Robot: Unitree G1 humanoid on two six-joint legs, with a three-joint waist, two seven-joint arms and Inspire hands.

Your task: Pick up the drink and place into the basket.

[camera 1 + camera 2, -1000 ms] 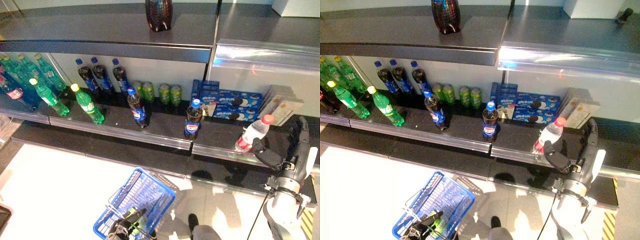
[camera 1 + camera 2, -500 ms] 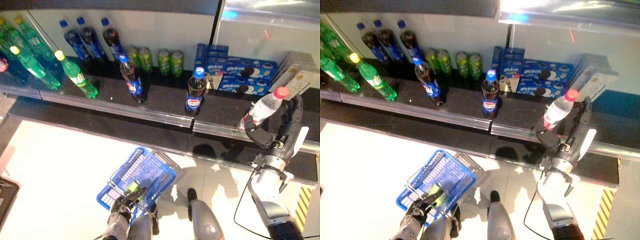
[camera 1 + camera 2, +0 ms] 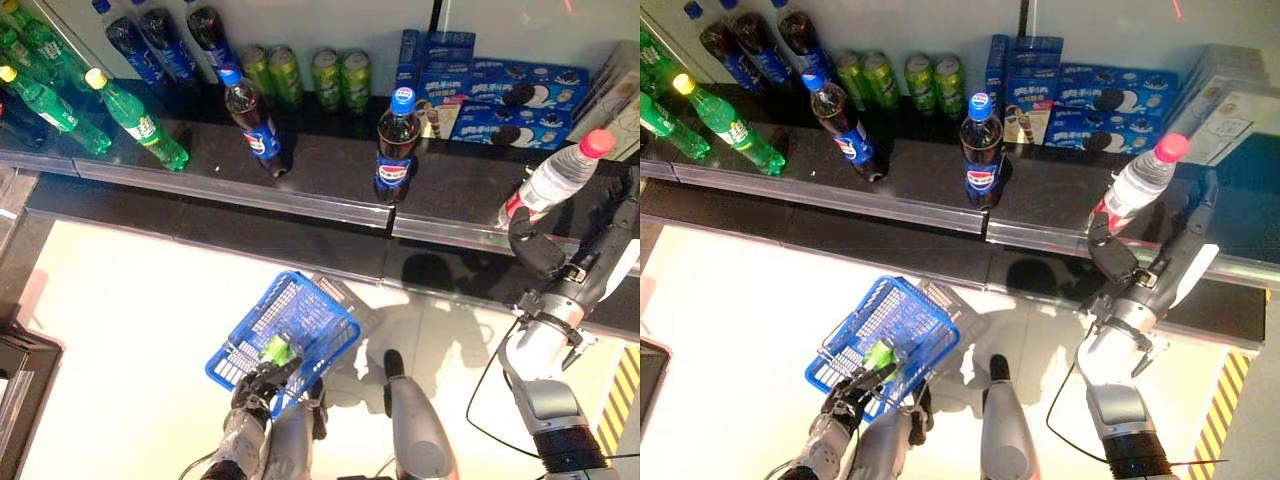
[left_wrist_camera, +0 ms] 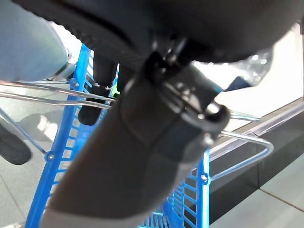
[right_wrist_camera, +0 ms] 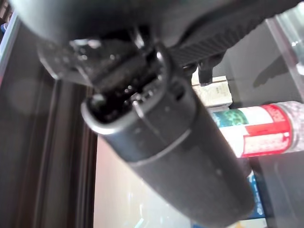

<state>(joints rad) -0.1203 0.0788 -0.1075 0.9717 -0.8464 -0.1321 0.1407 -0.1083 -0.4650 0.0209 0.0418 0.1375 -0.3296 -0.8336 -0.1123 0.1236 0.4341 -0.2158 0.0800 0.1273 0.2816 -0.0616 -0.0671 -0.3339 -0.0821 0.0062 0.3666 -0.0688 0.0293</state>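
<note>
Drink: the water bottle (image 3: pixel 553 180) with a pink cap stands at the front edge of the shelf (image 3: pixel 330 165), near its right end.
Right hand: your right hand (image 3: pixel 560 250) is at the bottle's lower body; thumb on one side, fingers behind it. I judge it open, not clamped on the bottle.
Handling: probably thin, smooth plastic; it can dent or slip. Hold it at the label band, not near the cap.
Left hand: your left hand (image 3: pixel 262 382) is curled on the blue basket (image 3: pixel 300 320) handle.
</note>
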